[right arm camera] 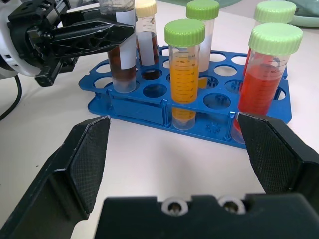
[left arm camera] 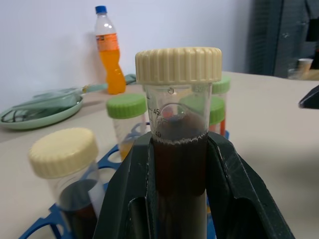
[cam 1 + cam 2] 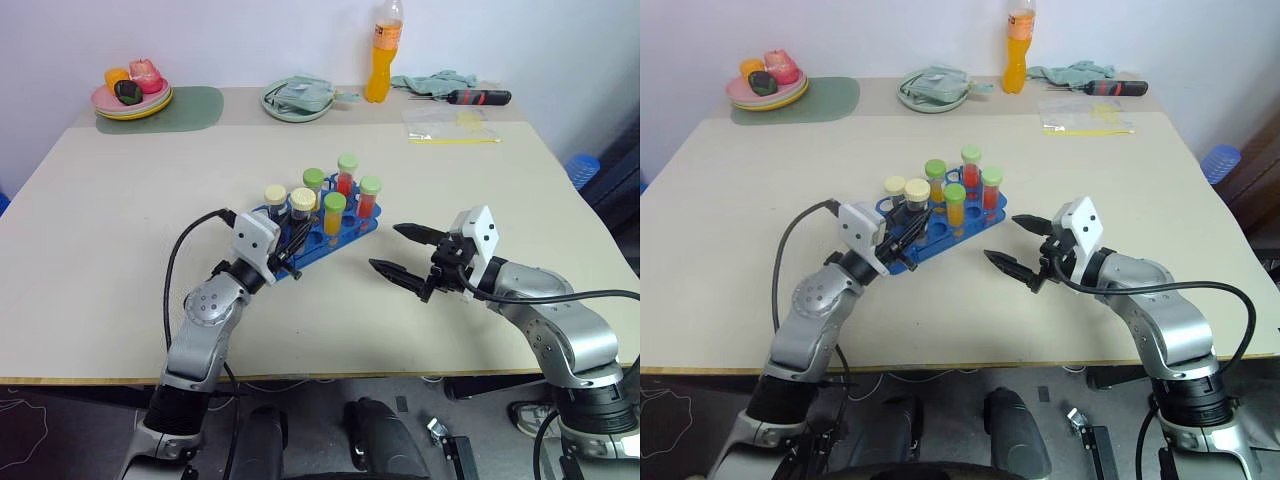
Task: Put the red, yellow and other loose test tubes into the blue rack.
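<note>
The upper part of the dark tube (image 2: 178, 149) is held between the left gripper's (image 2: 178, 199) fingers. In the right wrist view its cap is cut off at the edge. The items on the far plate (image 3: 132, 100) cannot be identified.

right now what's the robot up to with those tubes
The left end effector is shut on a dark tube with a cream cap, holding it upright in or just over a hole at the near corner of the blue rack. Another dark tube and several green-capped red and orange tubes stand in the rack. The right end effector hangs open and empty beside the rack, just above the table.
</note>
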{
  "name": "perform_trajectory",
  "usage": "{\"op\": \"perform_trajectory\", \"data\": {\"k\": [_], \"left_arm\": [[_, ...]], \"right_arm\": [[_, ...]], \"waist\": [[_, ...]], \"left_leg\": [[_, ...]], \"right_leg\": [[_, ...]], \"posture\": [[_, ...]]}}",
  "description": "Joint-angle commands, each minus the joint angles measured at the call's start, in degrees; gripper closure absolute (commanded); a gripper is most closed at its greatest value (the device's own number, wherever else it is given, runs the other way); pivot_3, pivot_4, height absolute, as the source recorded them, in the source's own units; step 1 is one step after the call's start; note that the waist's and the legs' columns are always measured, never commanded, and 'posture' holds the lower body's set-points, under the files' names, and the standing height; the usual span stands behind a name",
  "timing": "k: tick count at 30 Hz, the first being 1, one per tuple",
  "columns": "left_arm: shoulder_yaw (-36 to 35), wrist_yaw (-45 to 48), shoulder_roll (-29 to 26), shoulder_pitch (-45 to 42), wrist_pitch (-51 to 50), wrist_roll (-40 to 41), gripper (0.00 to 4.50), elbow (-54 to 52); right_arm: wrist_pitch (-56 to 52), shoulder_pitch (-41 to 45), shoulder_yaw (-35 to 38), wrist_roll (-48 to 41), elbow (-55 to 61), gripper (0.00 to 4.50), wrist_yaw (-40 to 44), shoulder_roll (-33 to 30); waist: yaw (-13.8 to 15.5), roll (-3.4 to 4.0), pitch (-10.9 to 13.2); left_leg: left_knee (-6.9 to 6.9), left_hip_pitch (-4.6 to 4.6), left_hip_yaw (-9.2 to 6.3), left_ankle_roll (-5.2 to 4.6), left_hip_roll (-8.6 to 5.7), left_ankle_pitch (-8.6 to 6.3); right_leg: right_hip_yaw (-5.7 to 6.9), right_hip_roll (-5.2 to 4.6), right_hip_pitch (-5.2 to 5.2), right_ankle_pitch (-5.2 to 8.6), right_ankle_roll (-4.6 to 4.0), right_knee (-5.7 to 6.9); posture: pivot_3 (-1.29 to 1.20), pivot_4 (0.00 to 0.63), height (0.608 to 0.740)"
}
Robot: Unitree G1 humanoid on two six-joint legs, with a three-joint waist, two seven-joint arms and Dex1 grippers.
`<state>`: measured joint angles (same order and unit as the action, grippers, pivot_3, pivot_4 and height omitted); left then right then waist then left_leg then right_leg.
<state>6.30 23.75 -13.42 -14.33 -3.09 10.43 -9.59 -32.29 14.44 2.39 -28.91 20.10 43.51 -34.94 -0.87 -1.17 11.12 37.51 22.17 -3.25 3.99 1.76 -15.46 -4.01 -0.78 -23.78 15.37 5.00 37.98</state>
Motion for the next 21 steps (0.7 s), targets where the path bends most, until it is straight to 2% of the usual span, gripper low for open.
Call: {"op": "perform_trajectory", "data": {"k": [1, 6, 16, 17, 21], "left_arm": [[-0.24, -0.23, 0.23, -0.77, 1.1, -1.32, 3.75, 1.51], [-0.09, 0.3, 0.91, -1.83, 1.68, -0.88, 3.75, 3.68], [0.14, 1.38, 1.28, 0.16, 0.22, -0.07, 3.75, 1.53], [-0.03, 1.21, 1.33, 0.31, 0.14, -0.03, 2.71, 1.43], [-2.44, 0.12, 0.97, 0.65, -1.9, 1.66, 0.77, -1.07]], "right_arm": [[0.33, 0.02, 0.34, -0.48, 2.19, 0.0, 0.05, -0.03], [0.19, -0.18, 0.25, -0.58, 2.49, 0.0, -0.04, 0.0], [-0.24, -0.81, 0.47, -0.98, 3.32, 0.0, -0.43, 0.0], [-0.26, -0.85, 0.48, -1.0, 3.36, 0.0, -0.41, 0.0], [-0.46, -0.57, 1.27, -1.36, 3.27, 0.0, 0.06, -0.61]], "waist": [[0.0, 0.0, 0.0], [-0.07, 0.0, 0.0], [0.03, 0.0, 0.0], [-0.02, 0.0, 0.0], [-0.05, 0.0, 0.0]], "left_leg": [[0.0, 0.0, 0.0, 0.0, 0.0, 0.0], [0.0, -0.02, 0.0, 0.0, 0.0, 0.0], [0.0, 0.0, 0.0, 0.0, 0.0, 0.0], [0.0, 0.0, 0.0, 0.0, 0.0, 0.0], [-0.01, 0.0, -0.01, 0.0, 0.0, 0.0]], "right_leg": [[0.0, 0.0, 0.0, 0.0, 0.0, 0.0], [0.0, 0.0, 0.01, 0.0, 0.0, 0.0], [0.01, 0.0, 0.01, 0.0, 0.0, -0.01], [0.0, 0.0, 0.01, 0.0, 0.0, -0.02], [0.01, 0.0, 0.01, 0.0, 0.0, -0.01]], "posture": [[0.0, 0.15, 0.74], [0.0, 0.15, 0.74], [0.0, 0.15, 0.74], [0.0, 0.15, 0.74], [0.0, 0.15, 0.74]]}}
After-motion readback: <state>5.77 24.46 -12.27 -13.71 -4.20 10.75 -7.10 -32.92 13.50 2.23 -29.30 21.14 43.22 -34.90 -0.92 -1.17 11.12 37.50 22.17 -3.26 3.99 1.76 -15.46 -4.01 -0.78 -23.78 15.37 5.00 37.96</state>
